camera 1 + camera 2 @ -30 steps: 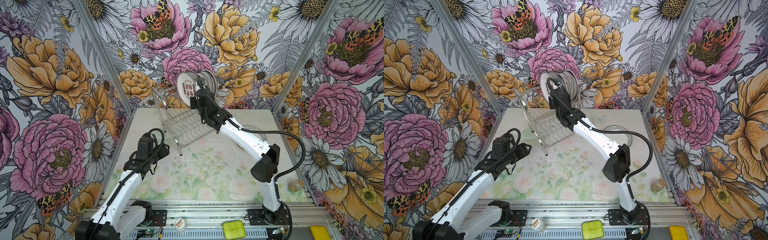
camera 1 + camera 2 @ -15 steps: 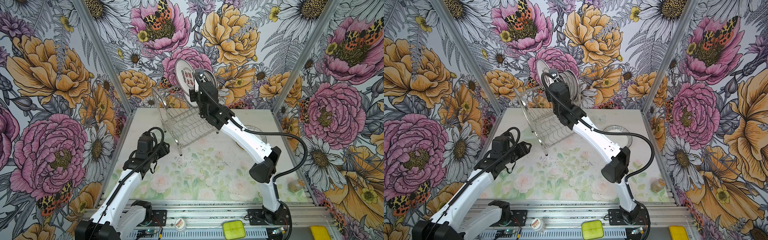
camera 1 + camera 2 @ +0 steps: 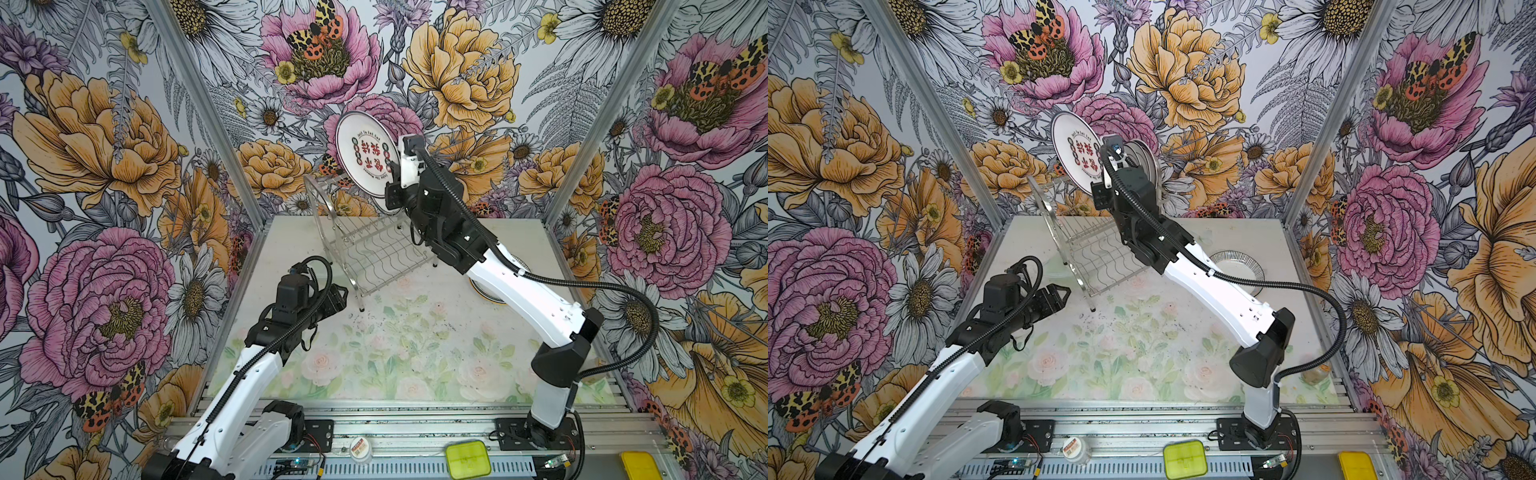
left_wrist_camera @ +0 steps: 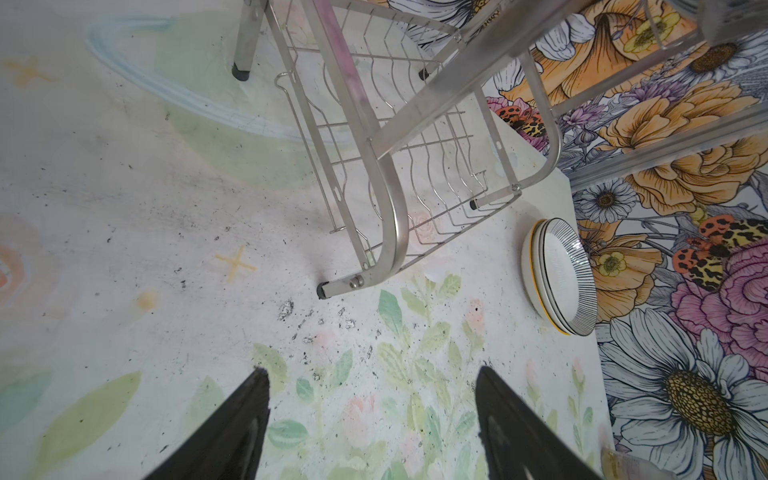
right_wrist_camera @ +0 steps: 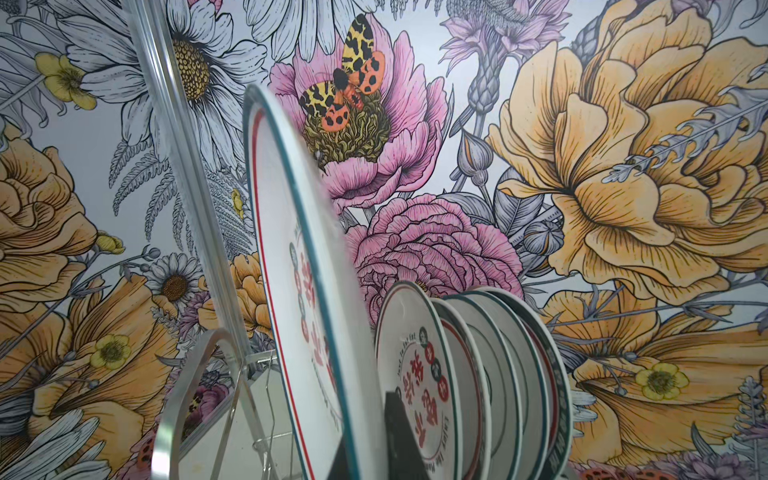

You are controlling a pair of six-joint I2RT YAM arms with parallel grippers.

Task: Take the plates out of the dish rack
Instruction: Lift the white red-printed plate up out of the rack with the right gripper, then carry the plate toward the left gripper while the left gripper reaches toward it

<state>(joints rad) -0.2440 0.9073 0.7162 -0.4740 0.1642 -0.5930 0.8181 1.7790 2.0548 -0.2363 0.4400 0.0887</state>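
**One plate coming out, several left**

The right tool [image 3: 394, 179] pinches the red-lettered plate [image 3: 365, 153] by its rim, higher above the dish rack [image 3: 374, 249] at the table's [image 3: 415, 353] back edge than a second ago. A stack of plates [image 4: 557, 274] sits near the right edge. The racked plates [image 5: 490, 374] remain. The left tool [image 4: 372, 372], spread wider than before, hovers empty.

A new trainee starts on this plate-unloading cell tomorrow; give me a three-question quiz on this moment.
1. True or false: the left jaws hold a plate.
2. The red-character plate in the right jaws is: A) lying flat, B) raised above the remaining plates in the dish rack, C) on the lower shelf.
3. Fill in: the striped-rim plate stack sits on the ____.
Key: 1 false; 2 B; 3 table.
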